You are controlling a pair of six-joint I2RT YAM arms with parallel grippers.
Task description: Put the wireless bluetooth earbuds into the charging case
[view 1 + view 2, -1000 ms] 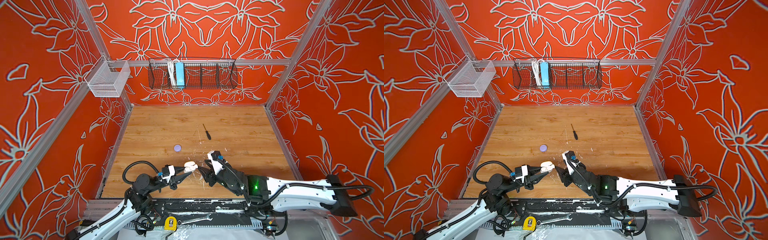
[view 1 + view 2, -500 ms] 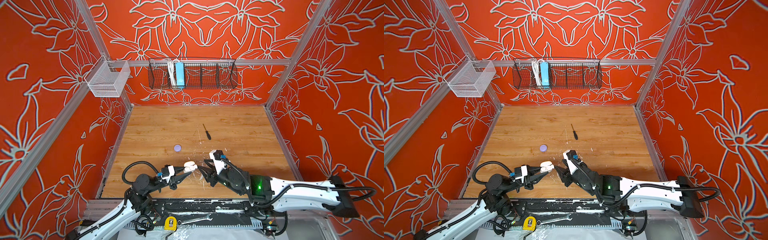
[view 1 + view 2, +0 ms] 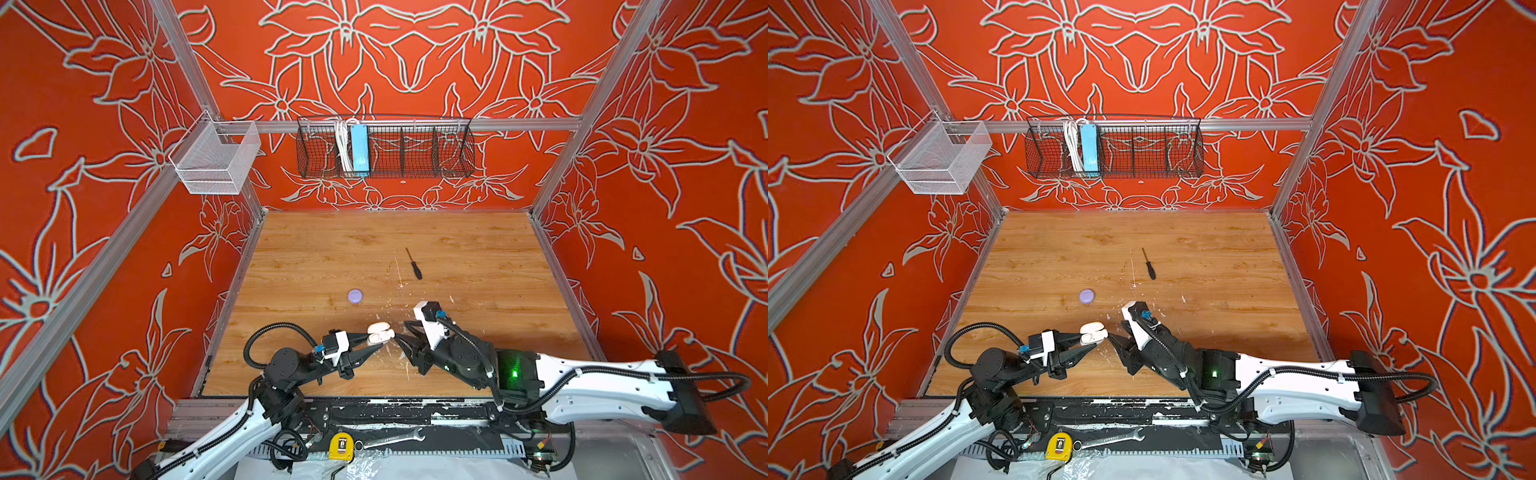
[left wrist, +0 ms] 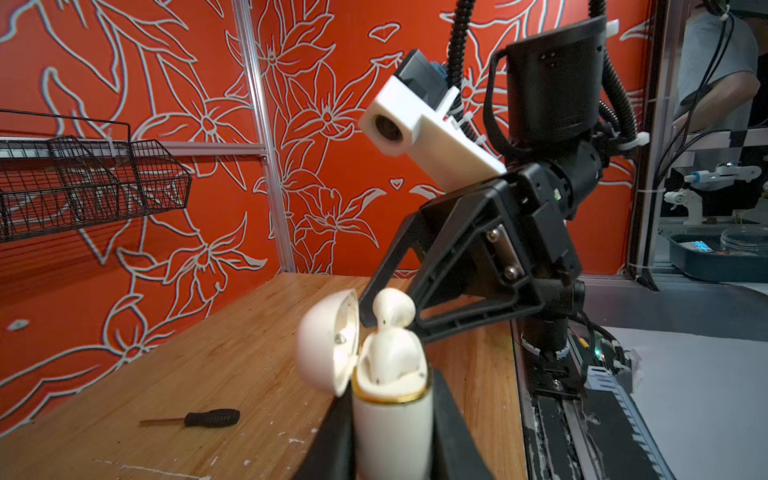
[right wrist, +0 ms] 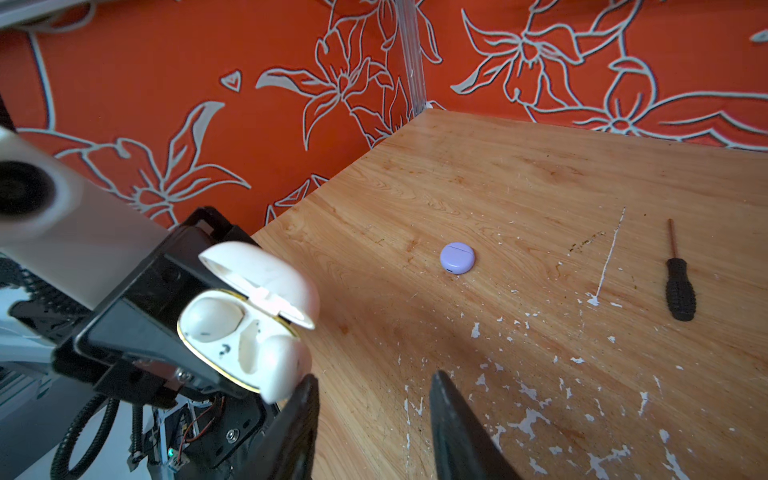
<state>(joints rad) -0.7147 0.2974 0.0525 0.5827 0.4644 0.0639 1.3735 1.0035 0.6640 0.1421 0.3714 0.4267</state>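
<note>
My left gripper is shut on a cream-white charging case, held above the table's front with its lid open. Two cream-white earbuds show in the case: one sits low in its socket, the other stands higher. My right gripper is open and empty just right of the case, with one finger at the case's edge. A closed lavender case lies on the wood further back.
A black screwdriver lies mid-table among white flecks. A black wire basket hangs on the back wall and a white mesh basket on the left wall. A tape measure and a wrench rest on the front rail.
My right gripper's jaws have narrowed a little beside the case, and the arm has barely shifted. The left gripper and the case have stayed put.
</note>
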